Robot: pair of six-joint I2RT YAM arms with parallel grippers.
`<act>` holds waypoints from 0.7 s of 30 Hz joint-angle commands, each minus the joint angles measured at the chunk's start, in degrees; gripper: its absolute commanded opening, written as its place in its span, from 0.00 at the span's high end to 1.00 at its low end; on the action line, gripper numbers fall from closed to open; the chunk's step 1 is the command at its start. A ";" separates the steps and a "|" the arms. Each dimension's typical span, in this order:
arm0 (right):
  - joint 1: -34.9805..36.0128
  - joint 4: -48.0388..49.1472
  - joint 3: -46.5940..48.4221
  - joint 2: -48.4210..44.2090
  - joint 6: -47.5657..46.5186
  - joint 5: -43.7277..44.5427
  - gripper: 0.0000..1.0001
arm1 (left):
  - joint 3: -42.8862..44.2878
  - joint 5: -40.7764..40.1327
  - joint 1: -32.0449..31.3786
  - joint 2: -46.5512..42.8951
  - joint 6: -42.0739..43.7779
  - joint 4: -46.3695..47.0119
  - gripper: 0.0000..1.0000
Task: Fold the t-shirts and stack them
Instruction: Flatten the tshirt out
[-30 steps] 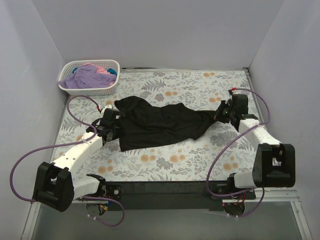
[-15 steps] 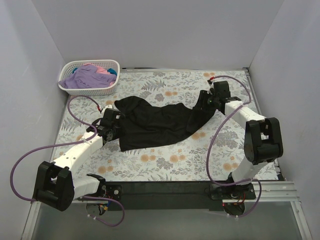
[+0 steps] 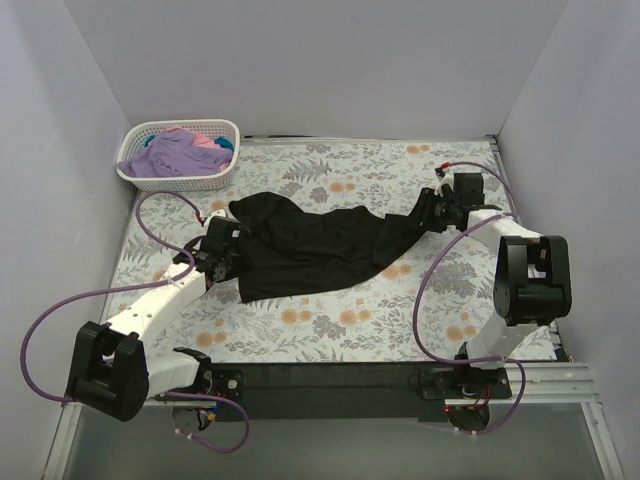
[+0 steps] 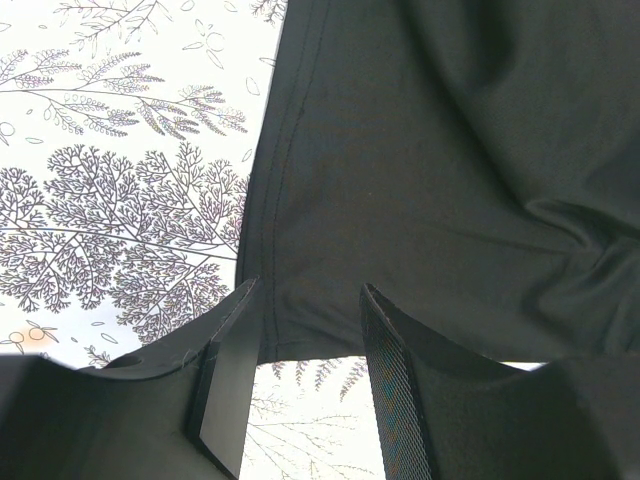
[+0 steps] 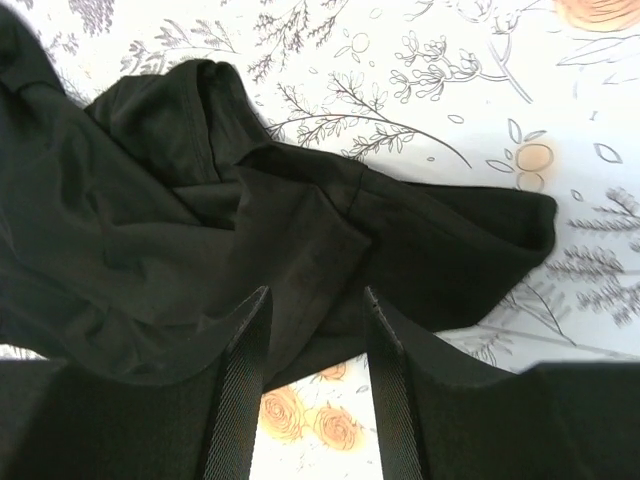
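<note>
From above, the black t-shirt (image 3: 310,250) is lying spread and rumpled across the middle of the flowered bench (image 3: 330,320), its long side running from 9 o'clock to 3 o'clock and narrowing to a gathered tail at the 3 o'clock end. The left hand (image 3: 226,254) is sitting at the shirt's 9 o'clock edge and the right hand (image 3: 432,213) is meeting the tail at about 2 o'clock. In the bench's 10 o'clock corner the white lattice basket (image 3: 178,182) is holding a lavender t-shirt (image 3: 168,156), a pink t-shirt (image 3: 206,142) and a teal t-shirt (image 3: 226,144) in a heap. In the left wrist view, the left hand (image 4: 306,292) is keeping its fingers (image 4: 225,400) a narrow gap apart over a hemmed corner of the black t-shirt (image 4: 430,170), whose lower edge is crossing the gap with bare bench (image 4: 120,200) showing toward 9 o'clock; whether the pads are gripping the cloth I cannot tell. In the right wrist view, the right hand (image 5: 315,295) is keeping its fingers apart over the black t-shirt (image 5: 150,230), with the cloth bunching toward 10 o'clock and bench (image 5: 450,80) lying open toward 1 o'clock.
</note>
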 commanded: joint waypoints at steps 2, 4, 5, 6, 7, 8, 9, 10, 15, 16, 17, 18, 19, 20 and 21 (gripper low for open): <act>-0.48 4.20 3.56 4.07 -1.77 -3.34 0.51 | 0.05 0.06 0.32 0.37 0.59 0.67 0.58; -0.83 4.38 4.35 6.34 -2.21 -3.60 0.48 | 0.05 0.15 0.32 0.46 0.59 0.67 0.58; -1.01 4.46 4.53 6.88 -2.65 -3.52 0.48 | 0.05 0.15 0.32 0.55 0.50 0.67 0.58; -0.92 4.73 4.62 7.32 -3.00 -3.52 0.48 | 0.05 0.23 0.32 0.63 0.59 0.75 0.58; -1.01 4.73 4.62 8.11 -3.27 -3.34 0.47 | 0.05 0.23 0.32 0.72 0.68 0.76 0.58; -1.01 4.82 4.53 8.55 -3.62 -3.43 0.48 | 0.05 0.32 0.32 0.90 0.68 0.67 0.58; -1.01 6.47 4.27 8.90 -3.62 -3.69 0.47 | 0.05 0.41 0.23 0.99 0.76 0.75 0.58; -1.01 7.01 4.18 9.78 -3.53 -5.43 0.47 | 0.14 0.50 0.32 1.25 0.77 0.76 0.58; -1.01 10.78 2.95 11.63 -2.57 -10.80 0.49 | 0.23 0.50 0.32 1.78 0.85 0.76 0.58; -1.10 11.66 2.69 11.55 -2.22 -11.34 0.49 | 0.23 0.59 0.32 1.78 0.77 0.76 0.58; -1.01 12.02 2.51 11.46 -2.04 -12.12 0.49 | 0.14 0.67 0.32 1.87 0.85 0.67 0.58; -1.01 12.37 2.51 11.28 -2.04 -12.92 0.50 | 0.23 0.76 0.32 1.87 0.85 0.75 0.58; -1.10 12.55 2.77 11.37 -1.95 -13.10 0.50 | 0.32 0.85 0.32 1.95 0.85 0.76 0.58; -1.01 12.46 3.12 11.46 -1.86 -13.53 0.51 | 0.32 0.85 0.32 1.95 0.77 0.76 0.58; -1.01 12.46 3.30 11.63 -1.95 -13.80 0.53 | 0.23 0.76 0.23 1.95 0.85 0.76 0.58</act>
